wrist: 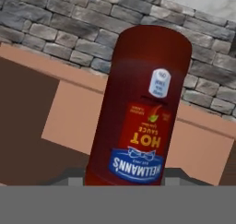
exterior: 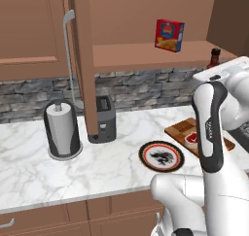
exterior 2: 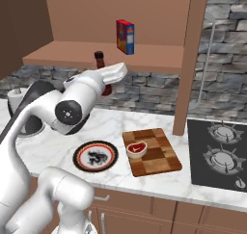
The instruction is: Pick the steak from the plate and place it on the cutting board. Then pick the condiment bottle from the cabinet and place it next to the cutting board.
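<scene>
Cabinet [exterior 2: 96, 55]: brown wooden wall unit, open shelf above the counter, door swung out with a long silver handle. A red and yellow box [exterior 2: 125, 36] stands on the shelf, apart from the bottle.

Counter [exterior: 73, 167]: white marble, stone-block wall behind. Paper towel holder [exterior: 62, 130] and dark toaster [exterior: 104, 118] toward one end, stovetop [exterior 2: 219, 156] at the other.

Cutting board [exterior 2: 151, 152]: checkered wood, flat on the counter between plate and stovetop.

Plate [exterior 2: 95, 156]: dark rim, patterned centre, bare, just beside the board.

Steak [exterior 2: 137, 149]: small, red with pale rim, lying on the board. First half of the task looks done.

Bottle [wrist: 138, 108]: dark red hot sauce, black cap, upright in the gripper, in the air in front of the cabinet shelf. In the hand view it sits very close, label upside down, so the hand is rolled over.

Gripper [wrist: 117, 178]: at the bottle's body, fingertips showing either side of it at the lower edge. Jaws partly apart, holding the bottle.

Step in hand, by my reading: bringing the bottle down from the shelf. Next move calls for a swing down to bare counter beside the board, avoiding the steak.
</scene>
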You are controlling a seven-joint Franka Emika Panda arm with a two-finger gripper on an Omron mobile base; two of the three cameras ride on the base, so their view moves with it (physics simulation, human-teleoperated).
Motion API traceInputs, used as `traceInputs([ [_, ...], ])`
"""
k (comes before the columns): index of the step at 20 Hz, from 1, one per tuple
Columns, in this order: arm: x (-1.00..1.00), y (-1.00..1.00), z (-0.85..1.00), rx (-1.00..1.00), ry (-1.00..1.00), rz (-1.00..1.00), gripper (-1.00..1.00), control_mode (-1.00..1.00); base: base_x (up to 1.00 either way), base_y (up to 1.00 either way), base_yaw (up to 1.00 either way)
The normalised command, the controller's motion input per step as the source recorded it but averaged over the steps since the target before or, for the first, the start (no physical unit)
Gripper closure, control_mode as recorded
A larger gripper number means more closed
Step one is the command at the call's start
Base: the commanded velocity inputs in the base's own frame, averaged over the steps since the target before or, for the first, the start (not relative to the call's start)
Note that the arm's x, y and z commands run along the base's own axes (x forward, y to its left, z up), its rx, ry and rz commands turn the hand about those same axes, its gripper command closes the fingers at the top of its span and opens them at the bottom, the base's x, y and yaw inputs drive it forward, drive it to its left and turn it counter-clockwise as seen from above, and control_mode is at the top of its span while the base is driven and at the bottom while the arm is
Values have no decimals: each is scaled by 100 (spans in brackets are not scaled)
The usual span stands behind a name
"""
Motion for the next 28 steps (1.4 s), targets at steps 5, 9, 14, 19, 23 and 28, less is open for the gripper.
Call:
traceInputs([
  [5, -44, 12, -26, 0, 1, 0, 100, -100, 0, 0, 0],
  [9, -37, 1, -27, 2, 7, 0, 100, -100, 0, 0, 0],
  [14, -31, 0, -19, 5, 9, 0, 100, -100, 0, 0, 0],
  [19, -25, 0, -12, 4, 7, 0, 100, -100, 0, 0, 0],
  [23, -10, 0, -7, 2, 4, 0, 100, -100, 0, 0, 0],
  [28, -2, 1, -13, 1, 2, 0, 100, -100, 0, 0, 0],
])
